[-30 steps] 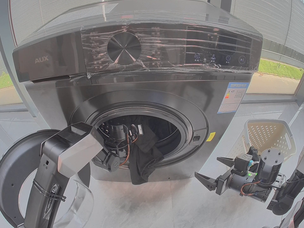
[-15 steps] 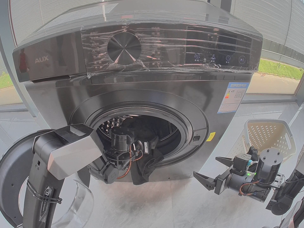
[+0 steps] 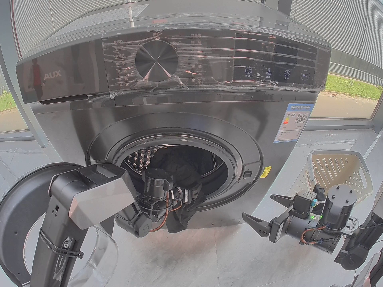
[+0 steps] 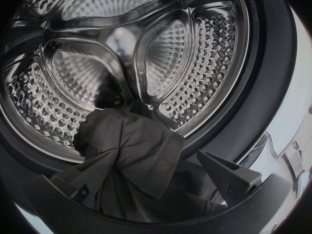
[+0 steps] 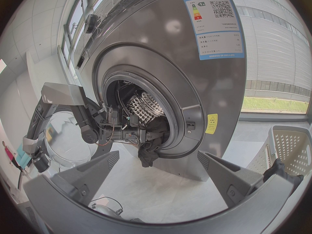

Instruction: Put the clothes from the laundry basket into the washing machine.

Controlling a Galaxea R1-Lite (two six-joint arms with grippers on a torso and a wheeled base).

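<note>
A black garment (image 3: 181,172) lies in the washing machine (image 3: 175,112) mouth; part rests inside the drum (image 4: 97,65) and a tail hangs over the front rim. My left gripper (image 3: 192,194) sits at the lower rim of the opening, open, with the cloth (image 4: 136,147) draped over one finger and the other finger (image 4: 227,176) bare. My right gripper (image 3: 259,208) hovers open and holding nothing above the floor, right of the machine and beside the white laundry basket (image 3: 339,168). Another dark garment (image 5: 281,169) hangs in that basket.
The round machine door (image 3: 18,208) stands swung open at the left, close to my left arm. Pale floor tiles (image 3: 207,256) lie open in front of the machine. Window walls stand behind and to the right.
My left gripper has come down from inside the drum opening to its lower rim and turned rightward. The black garment is bunched higher into the drum. The right gripper drifted slightly left.
</note>
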